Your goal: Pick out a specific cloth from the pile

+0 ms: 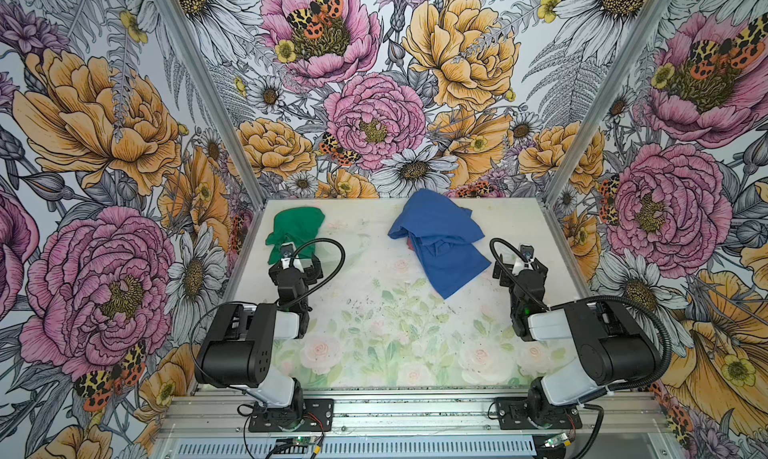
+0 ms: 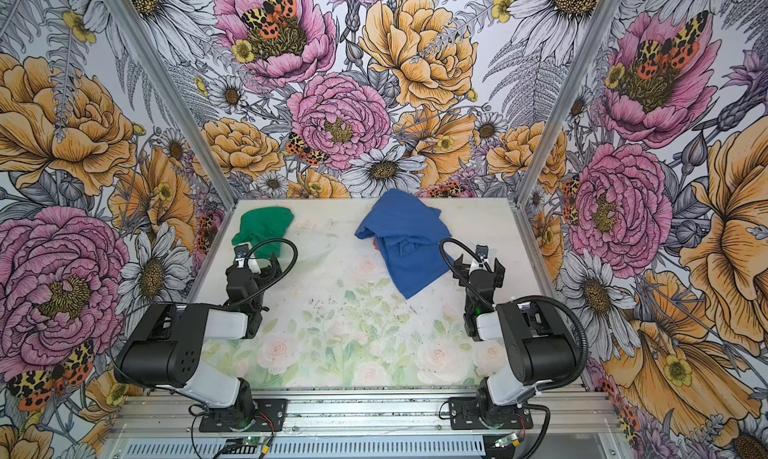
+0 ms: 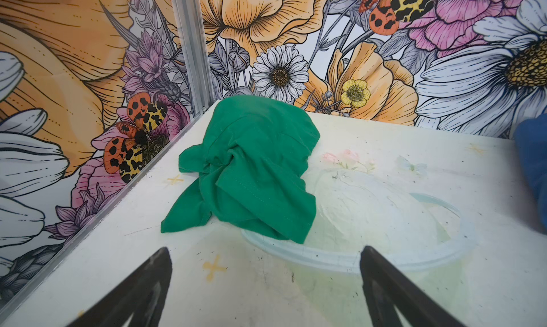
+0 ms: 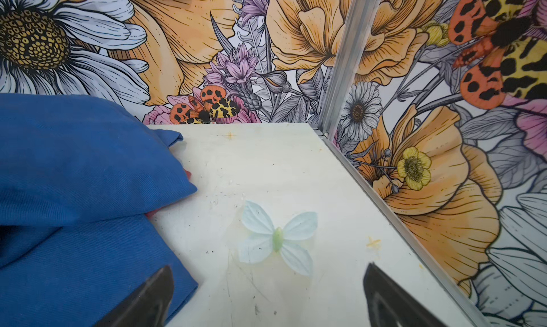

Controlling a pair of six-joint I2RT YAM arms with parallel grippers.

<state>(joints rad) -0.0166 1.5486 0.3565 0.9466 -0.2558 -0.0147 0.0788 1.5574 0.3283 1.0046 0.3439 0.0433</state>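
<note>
One wrist view, the left, shows the cloth (image 3: 248, 168); the right, the pile (image 4: 74, 168).

This was a robot test cell in a lab rather than a lived-in room. A small tabletop (image 1: 374, 311) printed with faded roses was boxed in by floral-print panel walls (image 1: 374, 82) set in aluminium posts (image 1: 202, 82). A left arm (image 1: 232, 353) and a right arm (image 1: 602, 344) were bolted to a slotted metal rail (image 1: 415, 411) beside exposed wiring (image 1: 286, 443).
</note>
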